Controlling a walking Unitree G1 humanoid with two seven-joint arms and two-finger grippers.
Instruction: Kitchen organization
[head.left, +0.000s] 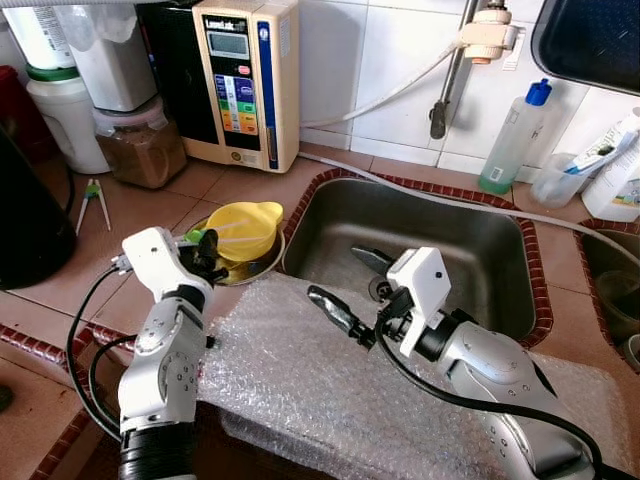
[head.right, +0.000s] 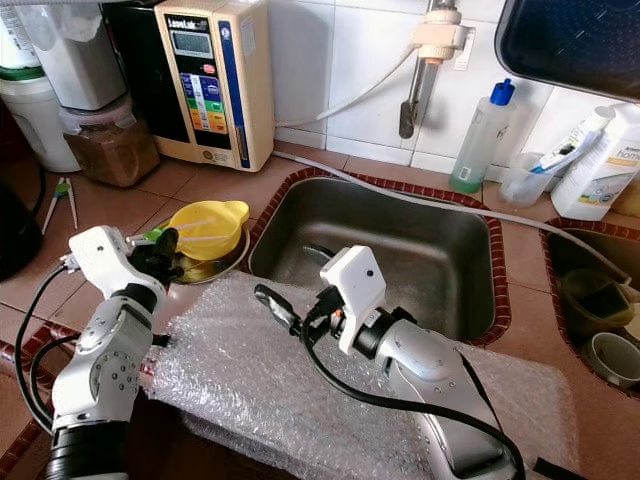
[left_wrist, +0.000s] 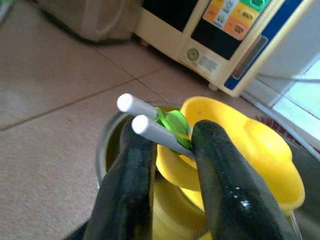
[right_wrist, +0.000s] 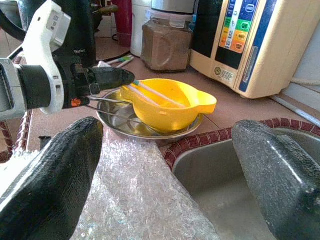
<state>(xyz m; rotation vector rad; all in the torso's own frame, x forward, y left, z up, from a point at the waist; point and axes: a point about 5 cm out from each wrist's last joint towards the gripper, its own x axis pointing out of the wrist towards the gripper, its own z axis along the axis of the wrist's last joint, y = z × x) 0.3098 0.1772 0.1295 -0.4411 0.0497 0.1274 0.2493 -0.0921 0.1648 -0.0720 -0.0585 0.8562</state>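
Note:
My left gripper (head.left: 205, 250) is shut on a pair of white chopsticks (left_wrist: 150, 127) joined by a green clip. It holds them over a yellow bowl (head.left: 245, 228), and the sticks' tips reach into the bowl (right_wrist: 165, 107). The bowl sits in a shallow metal plate (head.left: 250, 272) on the tiled counter, left of the sink. My right gripper (head.left: 350, 285) is open with nothing between its fingers. It hovers above the bubble wrap (head.left: 300, 380) at the sink's near-left corner, pointing toward the bowl.
The steel sink (head.left: 450, 240) lies to the right. At the back stand a cream water machine (head.left: 245, 80), a jar of brown powder (head.left: 140, 145) and a blue-capped bottle (head.left: 512, 140). A black kettle (head.left: 25, 220) and another green-white utensil (head.left: 93, 200) are at the left.

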